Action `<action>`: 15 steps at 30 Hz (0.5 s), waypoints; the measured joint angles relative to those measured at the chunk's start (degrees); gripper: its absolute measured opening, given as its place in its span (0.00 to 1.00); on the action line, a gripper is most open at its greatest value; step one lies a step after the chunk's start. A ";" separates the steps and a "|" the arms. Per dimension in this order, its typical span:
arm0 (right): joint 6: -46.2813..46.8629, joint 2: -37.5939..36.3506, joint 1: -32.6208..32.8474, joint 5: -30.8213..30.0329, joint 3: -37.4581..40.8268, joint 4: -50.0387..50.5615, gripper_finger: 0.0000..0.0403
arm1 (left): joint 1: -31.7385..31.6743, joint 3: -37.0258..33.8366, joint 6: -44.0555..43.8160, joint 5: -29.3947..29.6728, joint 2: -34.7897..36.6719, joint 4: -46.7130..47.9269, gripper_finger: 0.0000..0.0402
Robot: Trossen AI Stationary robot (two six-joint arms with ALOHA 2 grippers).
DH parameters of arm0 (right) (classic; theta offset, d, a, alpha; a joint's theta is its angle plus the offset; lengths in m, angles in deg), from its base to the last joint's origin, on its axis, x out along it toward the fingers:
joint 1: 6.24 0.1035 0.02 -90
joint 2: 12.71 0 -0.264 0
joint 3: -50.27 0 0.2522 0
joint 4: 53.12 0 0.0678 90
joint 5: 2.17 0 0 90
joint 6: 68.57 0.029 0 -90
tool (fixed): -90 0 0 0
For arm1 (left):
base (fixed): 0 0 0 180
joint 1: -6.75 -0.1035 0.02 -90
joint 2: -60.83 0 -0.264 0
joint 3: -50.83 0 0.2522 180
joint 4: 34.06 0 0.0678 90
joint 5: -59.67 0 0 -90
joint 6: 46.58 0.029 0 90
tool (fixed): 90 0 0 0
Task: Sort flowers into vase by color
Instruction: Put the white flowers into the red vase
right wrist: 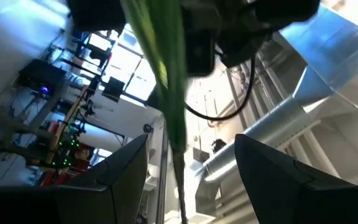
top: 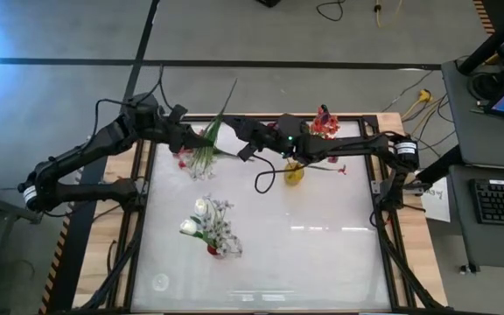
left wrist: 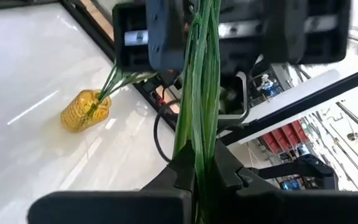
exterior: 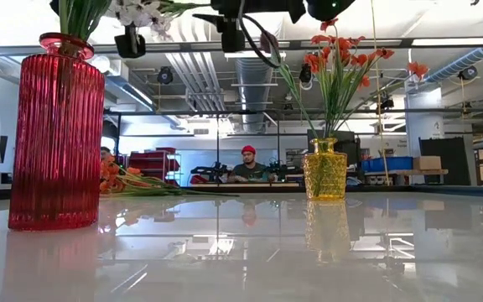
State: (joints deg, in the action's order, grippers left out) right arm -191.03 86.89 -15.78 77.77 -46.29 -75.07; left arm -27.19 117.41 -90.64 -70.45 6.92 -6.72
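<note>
Overhead view with low and wrist views: flower sorting partly done. The yellow vase (top: 294, 172), the landmark here, already holds orange-red flowers (exterior: 335, 52) on green stems. The red vase (exterior: 57, 134), well to the left of the yellow vase in the overhead view, holds green stems with small whitish blossoms (exterior: 145, 12) at the top. Nearer the front of the table than the yellow vase, the white flowers (top: 210, 224) stand in the red vase; these appear already sorted. In the low view more orange blossoms (exterior: 111, 178) lie flat beyond the red vase.

The left gripper (left wrist: 199, 163) hangs well behind the red vase, clamped on a bundle of long green stems (left wrist: 199, 93). The right gripper (right wrist: 188, 168), between the two vases and just beside the left one, has its fingers apart with a stem (right wrist: 166, 68) passing between them, apparently not pinched.

The stems are thin, straight and bunched together.
</note>
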 joint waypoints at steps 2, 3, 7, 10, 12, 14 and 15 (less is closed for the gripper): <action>0.83 -0.03 -0.45 0.02 -0.02 -0.27 0.56 | 0.43 0.00 0.00 0.00 -0.66 0.11 0.00; 1.16 -0.05 -0.64 0.02 -0.02 -0.25 0.55 | 0.66 0.00 -0.01 -0.04 -1.00 0.10 0.00; 2.42 -0.05 -1.27 0.20 -0.02 0.85 0.52 | 1.26 0.00 -0.24 -1.43 -2.25 -0.52 0.00; 3.28 -0.05 -1.30 1.01 -0.02 2.93 0.47 | 1.43 0.00 -0.75 -2.06 -2.97 -1.42 0.00; 3.33 -0.03 -1.28 1.09 -0.02 3.16 0.42 | 1.43 0.00 -1.06 -2.23 -3.32 -1.70 0.00; 3.36 -0.05 -1.22 1.09 -0.02 2.79 0.33 | 1.43 0.00 -1.09 -2.23 -3.59 -2.00 0.00; 3.37 -0.05 -1.22 1.09 -0.02 2.75 0.29 | 1.43 0.00 -1.08 -2.22 -3.66 -2.12 0.00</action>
State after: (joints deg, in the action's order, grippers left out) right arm -187.66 86.84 -17.00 78.86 -46.31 -72.33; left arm -25.76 117.41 -91.72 -72.67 3.26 -8.84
